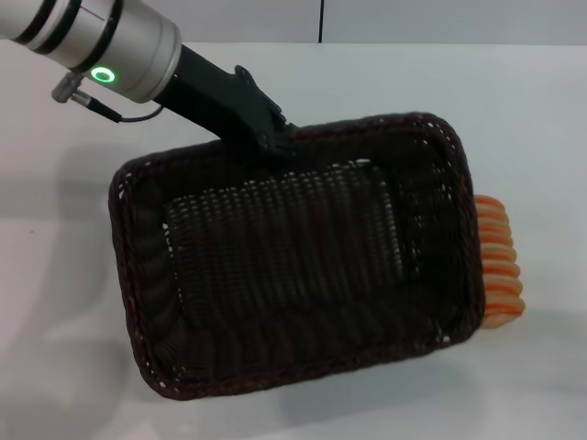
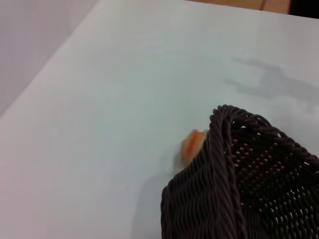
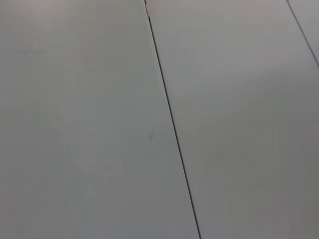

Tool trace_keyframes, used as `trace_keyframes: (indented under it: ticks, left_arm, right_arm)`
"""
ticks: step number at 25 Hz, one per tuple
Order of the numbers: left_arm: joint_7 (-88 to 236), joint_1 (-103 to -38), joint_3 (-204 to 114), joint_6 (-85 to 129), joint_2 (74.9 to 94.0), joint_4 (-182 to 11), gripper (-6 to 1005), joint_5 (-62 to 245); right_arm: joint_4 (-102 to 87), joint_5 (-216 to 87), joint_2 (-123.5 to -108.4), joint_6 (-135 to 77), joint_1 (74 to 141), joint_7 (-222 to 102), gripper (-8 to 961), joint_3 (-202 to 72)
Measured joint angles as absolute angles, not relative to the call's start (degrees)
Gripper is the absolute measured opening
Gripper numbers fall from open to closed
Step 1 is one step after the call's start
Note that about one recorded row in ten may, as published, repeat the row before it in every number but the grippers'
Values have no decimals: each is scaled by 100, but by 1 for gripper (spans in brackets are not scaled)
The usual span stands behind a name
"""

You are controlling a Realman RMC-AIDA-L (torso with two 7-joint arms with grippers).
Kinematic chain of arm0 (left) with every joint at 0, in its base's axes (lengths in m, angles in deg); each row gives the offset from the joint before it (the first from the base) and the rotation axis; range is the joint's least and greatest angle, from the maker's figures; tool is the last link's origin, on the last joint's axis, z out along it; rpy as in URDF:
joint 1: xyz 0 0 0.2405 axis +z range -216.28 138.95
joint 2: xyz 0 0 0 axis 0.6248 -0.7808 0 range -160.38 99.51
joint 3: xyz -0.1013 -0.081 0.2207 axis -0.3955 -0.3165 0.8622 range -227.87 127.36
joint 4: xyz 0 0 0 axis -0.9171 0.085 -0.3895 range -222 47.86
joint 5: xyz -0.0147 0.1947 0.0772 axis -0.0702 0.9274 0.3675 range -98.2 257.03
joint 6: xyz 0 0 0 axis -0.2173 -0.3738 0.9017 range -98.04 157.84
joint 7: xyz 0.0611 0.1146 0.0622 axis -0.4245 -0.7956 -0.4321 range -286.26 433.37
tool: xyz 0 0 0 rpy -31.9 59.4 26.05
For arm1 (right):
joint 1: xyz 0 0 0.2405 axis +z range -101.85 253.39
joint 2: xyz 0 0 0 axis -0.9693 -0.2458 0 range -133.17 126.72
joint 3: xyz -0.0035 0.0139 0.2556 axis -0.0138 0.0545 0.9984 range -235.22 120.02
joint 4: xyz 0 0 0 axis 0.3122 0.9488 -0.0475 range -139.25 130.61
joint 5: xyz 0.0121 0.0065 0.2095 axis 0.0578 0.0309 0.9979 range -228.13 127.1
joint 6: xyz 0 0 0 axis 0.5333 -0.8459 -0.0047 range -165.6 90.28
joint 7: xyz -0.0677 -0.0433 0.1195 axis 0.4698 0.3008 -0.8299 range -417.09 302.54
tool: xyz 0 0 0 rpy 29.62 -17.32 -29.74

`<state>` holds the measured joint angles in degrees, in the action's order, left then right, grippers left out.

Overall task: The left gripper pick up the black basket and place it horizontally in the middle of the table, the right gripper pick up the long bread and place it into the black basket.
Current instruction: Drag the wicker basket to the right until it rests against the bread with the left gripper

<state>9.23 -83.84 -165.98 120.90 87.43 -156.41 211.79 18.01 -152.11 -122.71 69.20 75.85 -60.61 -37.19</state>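
Observation:
The black basket is held tilted above the white table, filling the middle of the head view. My left gripper is shut on the basket's far rim, its silver arm with the green ring reaching in from the upper left. The long bread lies on the table at the basket's right edge, partly hidden by it. In the left wrist view a basket corner shows, with a bit of the bread beyond it. My right gripper is out of view.
The right wrist view shows only a grey panelled surface with a dark seam. The table's far edge meets a grey wall at the top of the head view.

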Motion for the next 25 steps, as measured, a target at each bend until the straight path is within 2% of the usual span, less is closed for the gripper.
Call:
trace_keyframes:
  ticks: [6,25]
  left_arm:
    - [419,-8788,-16622,12257,8672,-15087,213,21165]
    - [71,-8948,-16680,11709,8652,-14820,308,21215]
  right_arm:
    - [1801,-15211,-12268,6935,7586,-6061,830,-3739]
    - [1791,-15211,-12257,6948,7566,-6061,829,-3803]
